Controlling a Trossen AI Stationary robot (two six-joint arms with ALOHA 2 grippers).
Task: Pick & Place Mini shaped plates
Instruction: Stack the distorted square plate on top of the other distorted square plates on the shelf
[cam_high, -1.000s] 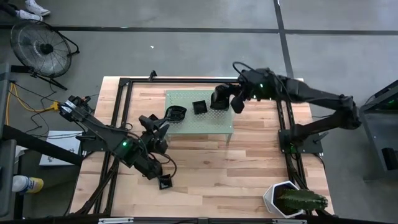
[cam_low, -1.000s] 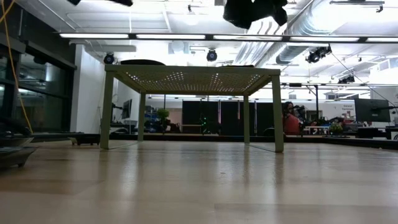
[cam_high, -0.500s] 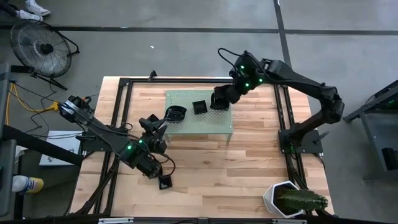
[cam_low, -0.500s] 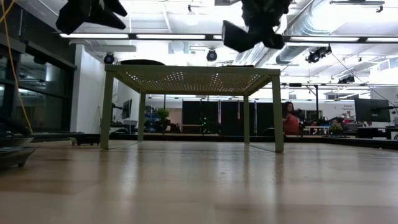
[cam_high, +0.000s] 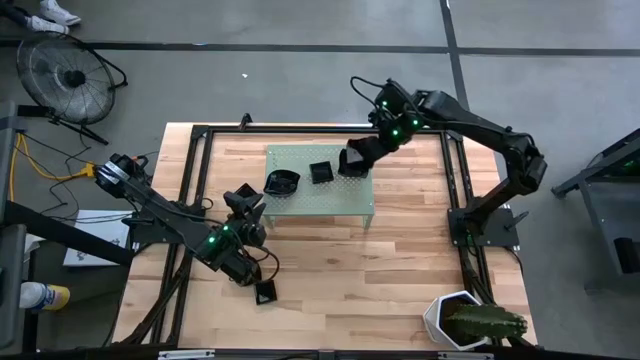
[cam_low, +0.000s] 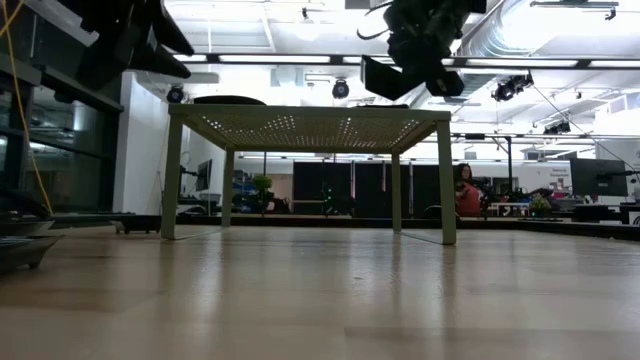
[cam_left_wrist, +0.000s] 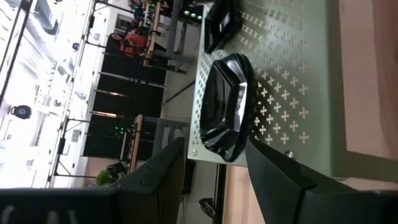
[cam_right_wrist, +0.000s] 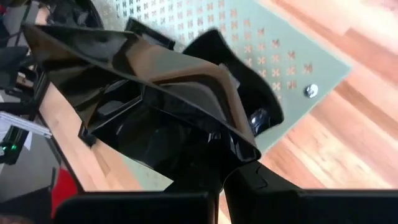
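A green perforated stand (cam_high: 335, 200) is in the middle of the wooden table. On it rest a rounded black mini plate (cam_high: 282, 183) (cam_left_wrist: 227, 106) and a small square one (cam_high: 321, 172). My right gripper (cam_high: 360, 152) (cam_right_wrist: 221, 171) hangs over the stand's far right part, shut on a third glossy black plate (cam_high: 350, 162) (cam_low: 385, 78). My left gripper (cam_high: 254, 203) (cam_left_wrist: 214, 148) is open at the stand's left edge. It points at the rounded plate and has nothing between its fingers. My right gripper pinches the plate's rim (cam_right_wrist: 217, 140) at one edge between its two fingers. The fingers slant down from the table's far right side. The plate is tilted and lifted clear above the stand's top, with its hollow side facing the wrist camera.
Another small black dish (cam_high: 265, 292) lies on the wood near the front, in front of my left arm. A white hexagonal pot with a cactus (cam_high: 465, 320) is at the near right corner. Black frame rails (cam_high: 460, 200) run along both sides of the table.
My right gripper has tipped downward and rolled. It has brought the held plate lower, close above the stand. My left gripper has sunk toward the stand's left edge, staying open.
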